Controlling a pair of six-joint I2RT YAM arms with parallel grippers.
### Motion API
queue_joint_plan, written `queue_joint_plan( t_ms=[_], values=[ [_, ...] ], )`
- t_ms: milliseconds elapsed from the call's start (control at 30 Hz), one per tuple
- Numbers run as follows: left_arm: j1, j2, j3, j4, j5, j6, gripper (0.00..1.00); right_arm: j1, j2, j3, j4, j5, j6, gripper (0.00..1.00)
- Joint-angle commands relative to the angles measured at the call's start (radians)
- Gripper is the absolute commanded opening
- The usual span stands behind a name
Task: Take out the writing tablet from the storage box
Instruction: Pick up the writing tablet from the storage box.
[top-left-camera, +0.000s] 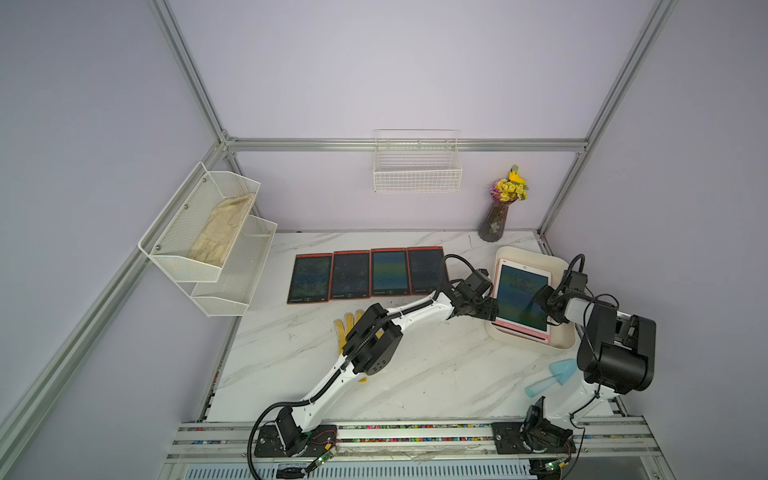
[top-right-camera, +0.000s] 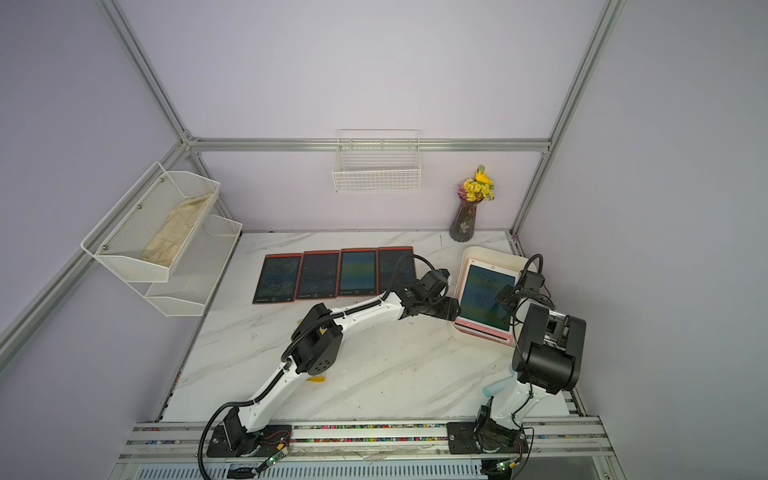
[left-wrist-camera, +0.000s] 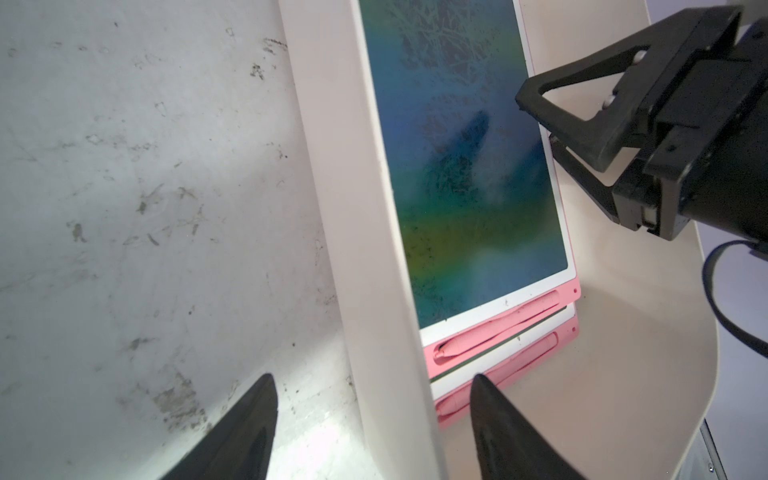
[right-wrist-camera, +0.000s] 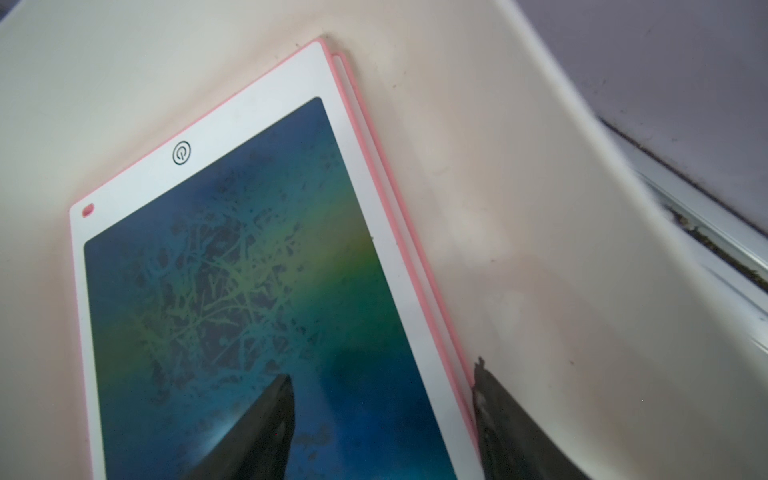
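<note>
Veined marble tabletop (top-left-camera: 436, 374), smooth cream storage box (left-wrist-camera: 345, 187): left gripper (left-wrist-camera: 374, 376) gapes astride its thin wall; right gripper (right-wrist-camera: 382, 369), fingers parted, brackets the flat pink-edged writing tablet (right-wrist-camera: 249, 270).

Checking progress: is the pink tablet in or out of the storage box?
In. The pink tablet lies inside the storage box, walled all round.

Soft even light; faint shadows; top views bowed at edges; storage box (right-wrist-camera: 561, 187) wall blurred.

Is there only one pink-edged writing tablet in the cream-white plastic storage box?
No: the left wrist view shows a second pink-edged tablet lying under the top pink-edged writing tablet inside the cream-white plastic storage box.
</note>
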Motion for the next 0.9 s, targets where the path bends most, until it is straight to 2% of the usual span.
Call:
queue_joint_plan(
  t_ms=[0, 200, 333, 533, 867],
  values=[
    [-0.004, -0.005, 0.103, 0.012, 0.003, 0.0, 0.72, 0.017, 0.013, -0.002, 0.014, -0.108, -0.004, 0.68],
    [-0.003, -0.001, 0.106, 0.012, 0.008, 0.0, 0.72, 0.016, -0.015, -0.003, 0.007, -0.243, -0.009, 0.59],
    [-0.004, 0.006, 0.111, 0.012, 0.015, -0.007, 0.72, 0.016, -0.021, 0.002, -0.001, -0.254, -0.011, 0.58],
    [-0.005, 0.018, 0.125, 0.009, 0.028, -0.012, 0.72, 0.016, -0.003, -0.011, 0.01, -0.334, -0.018, 0.57],
    [-0.011, 0.035, 0.15, 0.01, 0.04, -0.019, 0.72, 0.017, -0.058, -0.002, -0.016, -0.391, -0.013, 0.54]
  ],
)
